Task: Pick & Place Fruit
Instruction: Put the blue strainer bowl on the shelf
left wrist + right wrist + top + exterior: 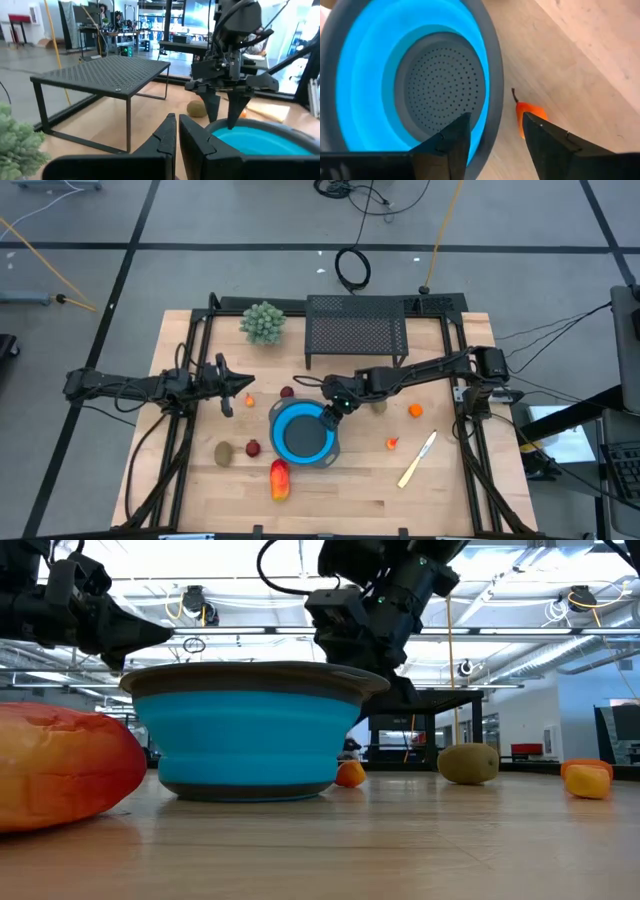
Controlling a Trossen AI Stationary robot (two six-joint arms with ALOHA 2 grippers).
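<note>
We see our right gripper [331,415] hovering over the rim of the blue collapsible colander bowl [304,433], fingers parted and empty. Our left gripper [232,387] waits left of it, fingers nearly closed, empty. Fruit lies scattered on the wooden table [330,490]: the red-yellow oblong piece [279,479], the brown-olive oval [223,452].

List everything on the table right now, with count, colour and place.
bowl: 1, blue with a grey rim, table centre
oblong fruit: 1, red-yellow, near side of the bowl
oval fruits: 2, brown-olive, one left of the bowl, one under the right arm
ball fruits: 2, dark red, one at the bowl's left, one behind it
small fruits: 3, orange, one by the left gripper, two right of the bowl
knife: 1, pale yellow, right front
plant: 1, green, back left
rack: 1, black mesh, back centre
left gripper: shut, left of the bowl
right gripper: open, over the bowl's rim
</note>
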